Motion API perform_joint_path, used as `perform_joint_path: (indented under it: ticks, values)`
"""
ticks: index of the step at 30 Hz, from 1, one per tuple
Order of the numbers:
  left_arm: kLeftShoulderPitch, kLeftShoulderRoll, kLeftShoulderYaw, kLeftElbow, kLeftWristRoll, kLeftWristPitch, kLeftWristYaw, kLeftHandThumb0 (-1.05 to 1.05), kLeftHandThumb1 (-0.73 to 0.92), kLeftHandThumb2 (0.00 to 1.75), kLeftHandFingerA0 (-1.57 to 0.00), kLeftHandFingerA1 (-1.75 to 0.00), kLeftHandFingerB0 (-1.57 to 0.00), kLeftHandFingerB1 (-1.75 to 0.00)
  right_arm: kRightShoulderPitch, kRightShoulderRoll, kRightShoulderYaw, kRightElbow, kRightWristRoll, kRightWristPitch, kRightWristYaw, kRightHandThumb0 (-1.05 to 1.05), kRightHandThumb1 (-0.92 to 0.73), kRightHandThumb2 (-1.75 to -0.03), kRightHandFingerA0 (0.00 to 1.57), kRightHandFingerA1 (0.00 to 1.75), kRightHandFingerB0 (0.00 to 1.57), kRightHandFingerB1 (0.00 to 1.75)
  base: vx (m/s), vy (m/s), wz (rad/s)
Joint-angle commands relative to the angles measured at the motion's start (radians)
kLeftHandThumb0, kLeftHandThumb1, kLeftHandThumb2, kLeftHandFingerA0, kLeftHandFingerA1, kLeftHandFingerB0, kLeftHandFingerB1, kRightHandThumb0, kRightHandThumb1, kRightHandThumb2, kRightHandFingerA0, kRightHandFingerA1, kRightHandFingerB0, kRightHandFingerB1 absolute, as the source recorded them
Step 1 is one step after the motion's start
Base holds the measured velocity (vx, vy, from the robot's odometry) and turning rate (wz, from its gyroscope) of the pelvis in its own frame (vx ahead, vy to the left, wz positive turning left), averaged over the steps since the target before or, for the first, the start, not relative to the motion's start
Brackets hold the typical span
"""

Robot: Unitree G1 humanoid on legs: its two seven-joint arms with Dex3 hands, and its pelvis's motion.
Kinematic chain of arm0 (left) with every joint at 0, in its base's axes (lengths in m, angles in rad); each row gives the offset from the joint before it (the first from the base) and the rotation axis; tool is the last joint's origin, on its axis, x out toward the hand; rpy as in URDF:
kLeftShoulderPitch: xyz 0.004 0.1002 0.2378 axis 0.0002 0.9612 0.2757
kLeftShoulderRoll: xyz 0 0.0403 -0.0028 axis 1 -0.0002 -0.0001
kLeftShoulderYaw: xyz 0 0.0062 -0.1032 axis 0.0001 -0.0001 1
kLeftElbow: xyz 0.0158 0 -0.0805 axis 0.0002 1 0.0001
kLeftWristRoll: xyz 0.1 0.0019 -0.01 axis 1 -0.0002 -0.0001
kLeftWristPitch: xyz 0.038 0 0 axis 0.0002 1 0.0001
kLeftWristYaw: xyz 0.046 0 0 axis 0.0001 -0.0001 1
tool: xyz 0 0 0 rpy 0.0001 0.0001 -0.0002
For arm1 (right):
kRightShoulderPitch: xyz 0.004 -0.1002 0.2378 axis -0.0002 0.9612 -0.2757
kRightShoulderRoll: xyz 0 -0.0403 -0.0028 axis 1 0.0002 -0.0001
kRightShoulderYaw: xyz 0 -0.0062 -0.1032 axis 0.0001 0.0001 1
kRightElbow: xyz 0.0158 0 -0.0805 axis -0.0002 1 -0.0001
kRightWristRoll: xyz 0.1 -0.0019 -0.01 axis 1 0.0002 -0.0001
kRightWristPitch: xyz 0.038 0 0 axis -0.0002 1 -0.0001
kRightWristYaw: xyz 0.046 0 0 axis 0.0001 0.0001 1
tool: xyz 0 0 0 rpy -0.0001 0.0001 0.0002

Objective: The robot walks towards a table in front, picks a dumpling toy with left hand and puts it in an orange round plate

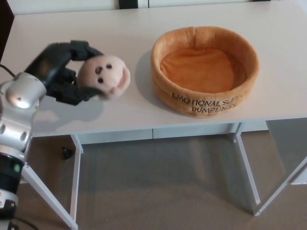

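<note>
- left hand (64,72) grips the dumpling toy (104,75), fingers wrapped around its left side
- toy is held above the white surface (96,33), face towards the camera
- orange round plate (205,69) sits apart to the toy's right, empty

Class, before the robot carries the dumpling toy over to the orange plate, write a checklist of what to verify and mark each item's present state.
1. Left robot hand holds the dumpling toy: ok.
2. Toy lifted off the white table: ok, shadow beneath.
3. Orange round plate empty: ok.
4. Path from toy to plate free: ok.
5. Grip firmness: cannot tell.
6. Right robot hand out of the way: ok, not in view.
</note>
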Motion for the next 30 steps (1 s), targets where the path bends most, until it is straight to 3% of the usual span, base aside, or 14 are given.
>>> perform_joint_path:
  ticks: [1, 5, 15, 16, 21, 24, 28, 30]
  values:
    - [-0.058, -0.035, 0.120, 0.029, -0.167, 0.089, -0.012, -0.14, 0.70, 0.79, -1.09, -1.01, -0.95, -0.78, 0.001, -0.009, 0.003, 0.003, -0.006, -0.008, -0.018, -0.47, -0.50, -0.55, 0.67, 0.51, 0.35, 0.36, 0.00, 0.000, 0.00]
    - [-0.122, -0.075, 0.184, 0.041, -0.231, 0.150, -0.011, -0.15, 0.72, 0.81, -1.12, -0.99, -0.97, -0.82, 0.000, -0.011, 0.002, -0.010, -0.002, 0.004, -0.014, -0.45, -0.51, -0.55, 0.61, 0.49, 0.33, 0.36, 0.00, 0.000, 0.00]
    - [-0.186, -0.148, 0.230, 0.013, -0.285, 0.240, 0.029, -0.12, 0.65, 0.87, -1.11, -0.99, -1.00, -0.80, -0.009, -0.013, -0.001, 0.006, 0.002, -0.012, -0.015, -0.47, -0.49, -0.55, 0.64, 0.50, 0.35, 0.37, 0.00, 0.000, 0.00]
    - [-0.196, -0.157, 0.211, 0.003, -0.267, 0.253, 0.043, -0.11, 0.69, 0.80, -1.13, -0.95, -0.99, -0.77, -0.010, -0.015, 0.001, 0.003, -0.001, -0.007, -0.015, -0.46, -0.50, -0.55, 0.64, 0.50, 0.34, 0.36, 0.00, 0.000, 0.00]
    - [-0.221, -0.176, 0.100, -0.034, -0.171, 0.263, 0.110, -0.11, 0.70, 0.79, -1.13, -0.94, -0.98, -0.79, -0.008, -0.016, 0.007, -0.016, -0.007, 0.008, -0.019, -0.45, -0.51, -0.55, 0.63, 0.50, 0.35, 0.36, 0.00, 0.000, 0.00]
    - [-0.262, -0.205, -0.074, -0.039, -0.037, 0.219, 0.149, -0.06, 0.66, 0.83, -1.11, -0.92, -0.98, -0.74, -0.024, -0.022, 0.009, 0.021, -0.012, -0.014, -0.014, -0.50, -0.50, -0.55, 0.68, 0.51, 0.35, 0.36, 0.00, 0.000, 0.00]
    - [-0.270, -0.199, -0.117, -0.041, -0.034, 0.227, 0.175, -0.06, 0.66, 0.83, -1.11, -0.92, -0.98, -0.74, -0.032, -0.021, 0.006, 0.036, -0.008, -0.020, -0.013, -0.50, -0.50, -0.55, 0.68, 0.51, 0.35, 0.36, 0.00, 0.000, 0.00]
    - [-0.343, -0.276, -0.176, 0.023, -0.007, 0.238, 0.223, -0.06, 0.67, 0.79, -1.16, -0.98, -0.98, -0.76, -0.007, -0.015, 0.011, -0.031, -0.002, 0.017, -0.007, -0.47, -0.51, -0.55, 0.63, 0.49, 0.35, 0.36, 0.00, 0.000, 0.00]
